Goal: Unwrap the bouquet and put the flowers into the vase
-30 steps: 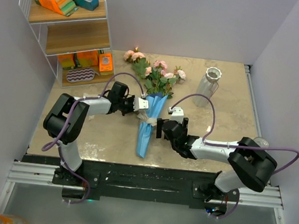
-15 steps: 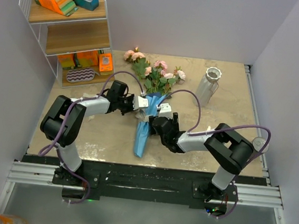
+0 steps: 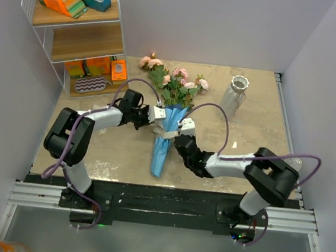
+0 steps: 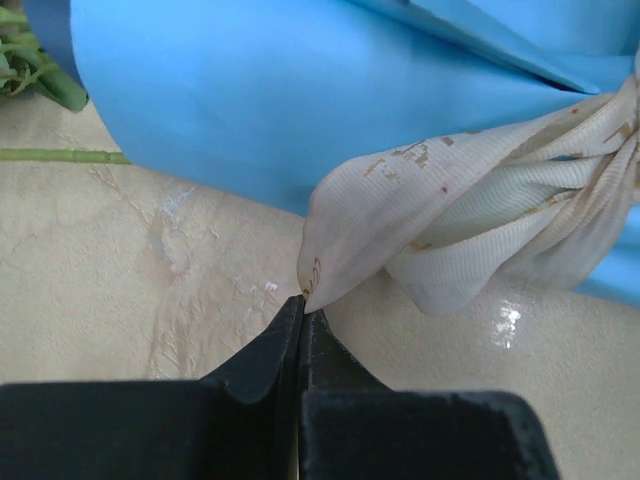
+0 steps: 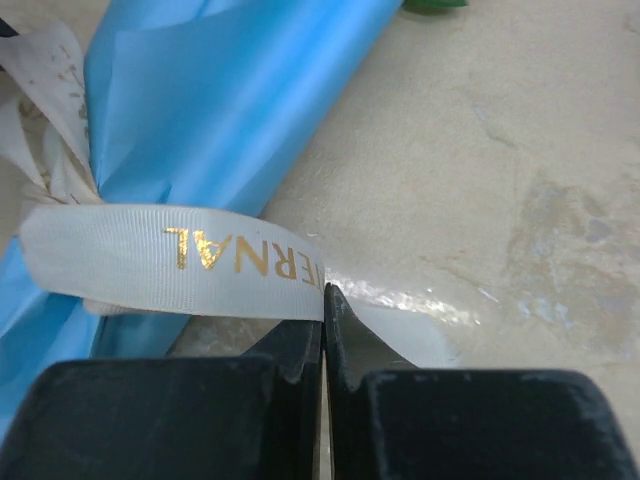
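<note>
Left jaws pinch the cream fabric ribbon [image 4: 480, 200] on the blue paper-wrapped rose bouquet [image 3: 163, 149]; right jaws clamp its lettered tail.

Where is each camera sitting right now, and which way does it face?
Top external: above, behind the bases, looking down on the beige table; left arm and right arm show.
Left wrist: on that arm, looking along shut left fingers at the cream ribbon.
Right wrist: likewise, along shut right fingers.
Shared: both wrists see the ribbon and blue paper-wrapped bouquet.
</note>
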You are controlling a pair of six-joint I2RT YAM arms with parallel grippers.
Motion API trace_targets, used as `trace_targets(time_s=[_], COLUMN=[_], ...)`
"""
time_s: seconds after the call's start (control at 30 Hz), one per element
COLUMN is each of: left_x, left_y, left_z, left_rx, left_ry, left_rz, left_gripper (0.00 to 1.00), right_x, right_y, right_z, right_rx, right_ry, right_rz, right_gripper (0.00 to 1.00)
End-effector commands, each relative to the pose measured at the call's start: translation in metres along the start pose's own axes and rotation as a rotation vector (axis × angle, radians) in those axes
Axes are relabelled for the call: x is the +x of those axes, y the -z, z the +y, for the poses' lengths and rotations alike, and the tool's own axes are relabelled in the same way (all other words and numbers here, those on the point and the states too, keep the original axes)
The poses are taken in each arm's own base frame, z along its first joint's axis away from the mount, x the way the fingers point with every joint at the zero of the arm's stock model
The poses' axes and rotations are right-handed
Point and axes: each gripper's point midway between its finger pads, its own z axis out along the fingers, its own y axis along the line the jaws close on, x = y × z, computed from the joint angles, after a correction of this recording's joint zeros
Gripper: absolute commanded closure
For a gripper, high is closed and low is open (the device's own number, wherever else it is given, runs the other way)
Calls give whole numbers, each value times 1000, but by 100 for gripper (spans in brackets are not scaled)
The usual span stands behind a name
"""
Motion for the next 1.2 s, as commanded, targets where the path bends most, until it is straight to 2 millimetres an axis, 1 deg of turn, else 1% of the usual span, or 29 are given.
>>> trace_targets(time_s=[0.0,0.03,0.07,0.1,0.13,0.17,0.23,0.27,0.33,0.37,0.4,0.47,0.5,0.53,0.57,0.63,0.67,0.7,0.77,0.87,0.9,0.93,0.97,1.0,1.03,1.07,1.1,1.13,1.17], left_x=[-38,-46,-55,-56,-61,-70,-73,-80,-79,-81,-76,-74,-63,-60,-50,-43,-32,-30,-12,-2,0,2,1,2,2,3,2,-5,-9], left_y=[43,51,65,75,83,99,113,124,135,144,150,165,172,180,192,207,218,220,233,238,240,242,244,244,246,248,248,251,250], left_z=[29,32,37,40,40,43,42,42,37,36,34,37,39,43,47,53,56,56,61,61,61,62,61,60,61,61,61,62,59], left_rx=[-68,-70,-92,-103,-103,-130,-144,-163,-162,-175,-173,-199,-213,-232,-259,-294,-318,-322,-366,-391,-405,-418,-424,-428,-434,-437,-434,-428,-404], left_ry=[85,94,98,123,130,121,135,126,141,137,155,161,180,186,203,219,245,234,269,283,296,297,295,299,301,305,306,295,297], left_rz=[-100,-126,-154,-163,-188,-215,-225,-239,-236,-241,-229,-230,-208,-204,-187,-181,-162,-153,-121,-93,-85,-74,-72,-66,-61,-56,-54,-76,-87], left_gripper=[100,100,100,100,100,100,100,100,100,100,100,100,100,100,100,100,100,100,100,100,100,100,93,78,61,29,13,1,1], right_x=[-21,-23,-30,-33,-35,-41,-49,-56,-64,-66,-75,-78,-83,-85,-84,-88,-86,-85,-81,-76,-74,-74,-73,-75,-76,-82,-84,-88,-95], right_y=[31,36,47,52,55,62,67,73,80,86,93,103,110,114,121,131,135,137,140,140,140,140,143,146,147,150,151,152,155], right_z=[-25,-30,-39,-45,-50,-57,-63,-68,-75,-79,-87,-98,-107,-113,-124,-138,-143,-149,-158,-168,-172,-174,-180,-184,-187,-189,-192,-194,-195], right_rx=[55,63,72,86,98,120,143,165,187,205,224,257,282,297,337,376,395,414,449,498,518,531,561,579,589,590,597,599,597], right_ry=[-148,-168,-208,-225,-241,-267,-284,-297,-326,-346,-378,-413,-437,-453,-479,-510,-517,-524,-527,-514,-515,-514,-505,-509,-507,-501,-495,-487,-483], right_rz=[-33,-37,-57,-68,-76,-85,-89,-87,-90,-77,-102,-100,-118,-120,-111,-127,-118,-116,-106,-79,-72,-68,-67,-70,-76,-78,-79,-81,-84], right_gripper=[100,100,100,100,100,100,100,100,100,100,100,100,100,100,100,100,100,100,100,100,93,80,66,31,11,1,1,1,1])
